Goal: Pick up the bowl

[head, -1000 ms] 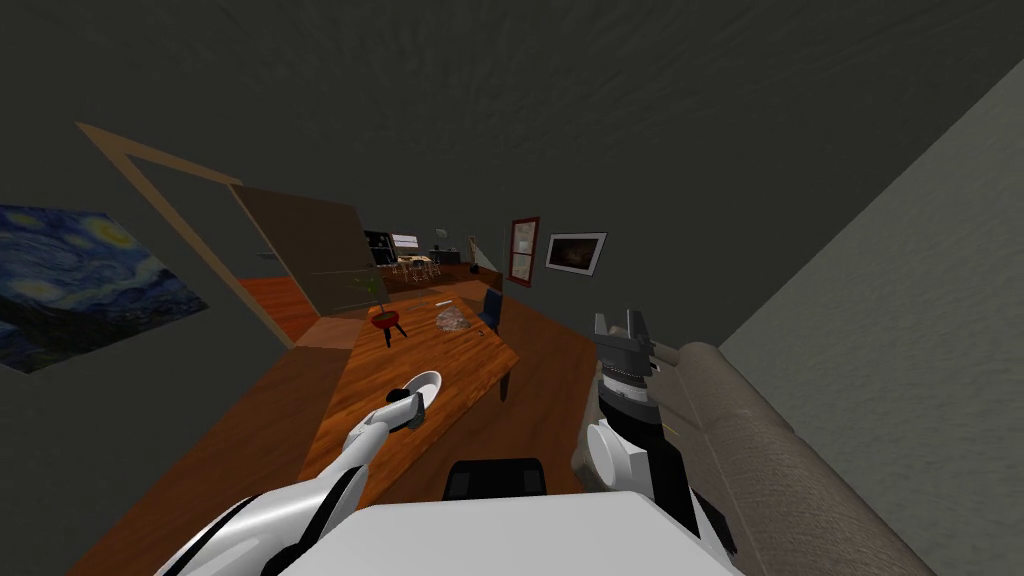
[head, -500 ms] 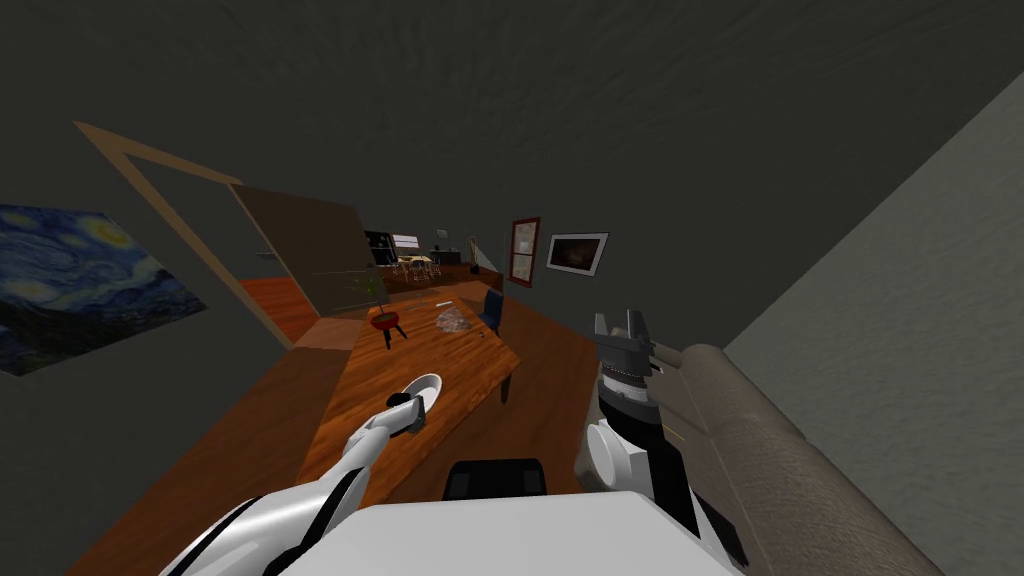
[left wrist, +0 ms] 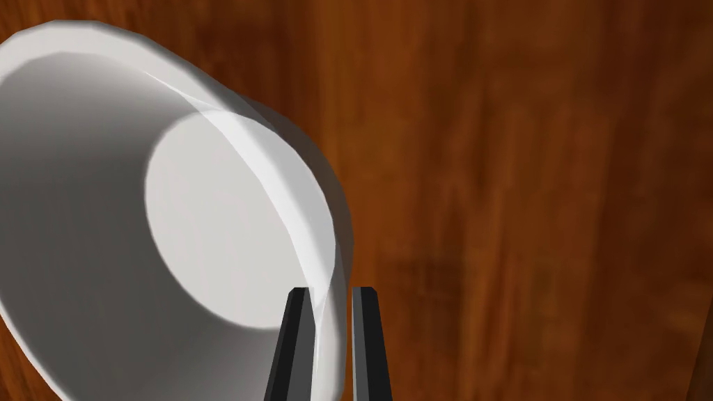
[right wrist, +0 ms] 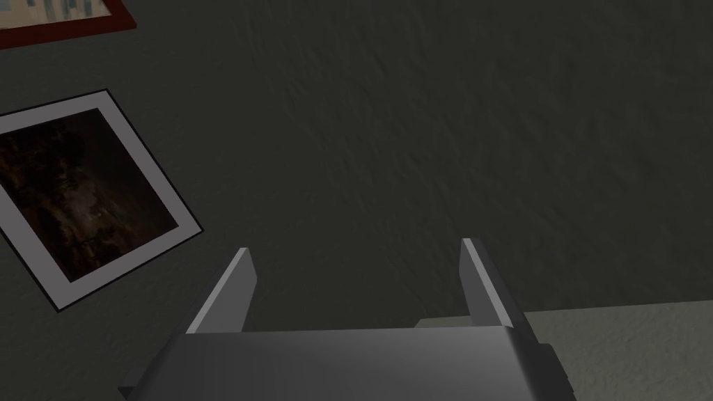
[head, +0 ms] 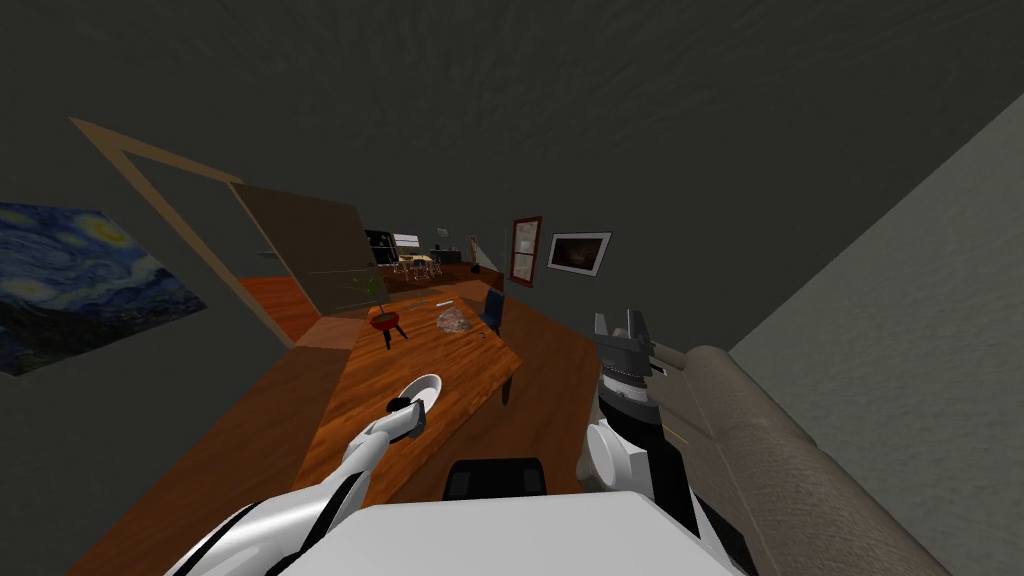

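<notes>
One bowl (head: 422, 388), white, and one wooden bench (head: 475, 365). At the bench's far end stand two more things: a red object on dark legs (head: 388, 322) and a greyish heap (head: 453, 318).

There are two grippers with two fingers each. The left gripper (left wrist: 331, 292) has its fingers (left wrist: 295, 341) drawn close, pinching the bowl's rim: one finger lies inside the bowl and the other outside against its wall. The bowl hangs tilted over the near half of the bench, and whether it touches the wood cannot be told.

The right gripper (right wrist: 355, 247) is raised beside the sofa (head: 770, 460), its fingers spread with nothing between them.

Compared with a second ago, the pinch is the same. Bowl and left hand have barely shifted, and the head camera has itself moved slightly.
</notes>
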Robot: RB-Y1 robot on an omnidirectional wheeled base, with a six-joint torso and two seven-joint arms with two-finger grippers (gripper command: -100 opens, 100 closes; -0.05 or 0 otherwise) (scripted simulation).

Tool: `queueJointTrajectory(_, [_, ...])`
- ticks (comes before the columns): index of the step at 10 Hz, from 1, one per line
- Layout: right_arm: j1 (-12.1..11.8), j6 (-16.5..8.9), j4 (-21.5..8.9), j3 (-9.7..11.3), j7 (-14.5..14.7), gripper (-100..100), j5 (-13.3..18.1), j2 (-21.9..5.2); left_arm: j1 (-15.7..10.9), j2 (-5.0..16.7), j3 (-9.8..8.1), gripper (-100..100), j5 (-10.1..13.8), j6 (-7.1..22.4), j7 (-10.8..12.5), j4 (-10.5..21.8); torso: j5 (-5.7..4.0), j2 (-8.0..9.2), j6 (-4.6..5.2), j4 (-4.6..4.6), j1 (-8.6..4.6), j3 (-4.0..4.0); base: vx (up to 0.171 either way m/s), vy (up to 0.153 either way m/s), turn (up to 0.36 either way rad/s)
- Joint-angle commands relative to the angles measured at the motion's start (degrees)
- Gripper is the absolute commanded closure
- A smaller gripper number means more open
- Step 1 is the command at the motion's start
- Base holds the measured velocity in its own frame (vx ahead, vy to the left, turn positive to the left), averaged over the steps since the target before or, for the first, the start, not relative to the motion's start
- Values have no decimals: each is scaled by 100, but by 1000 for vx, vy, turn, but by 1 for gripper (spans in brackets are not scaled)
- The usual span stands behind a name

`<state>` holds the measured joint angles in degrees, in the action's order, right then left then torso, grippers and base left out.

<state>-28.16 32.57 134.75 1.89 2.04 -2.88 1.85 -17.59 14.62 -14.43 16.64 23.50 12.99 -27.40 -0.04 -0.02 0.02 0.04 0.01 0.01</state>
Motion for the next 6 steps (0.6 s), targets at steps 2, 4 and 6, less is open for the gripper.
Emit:
queueJointTrajectory(2, [0,0,0,0,0,0,0,0,3,5,-3,100,1,3,7,2,2,5,5,3,-2,4,1,1,6])
queueJointTrajectory(4, [0,0,0,0,0,0,0,0,8,3,0,0,-2,8,3,6,3,5,6,6,0,5,0,0,0])
queueJointTrajectory(6, [1,0,0,0,0,0,0,0,-12,47,-2,100,-20,164,31,-155,1,12,8,11,-5,10,-40,-21,-27])
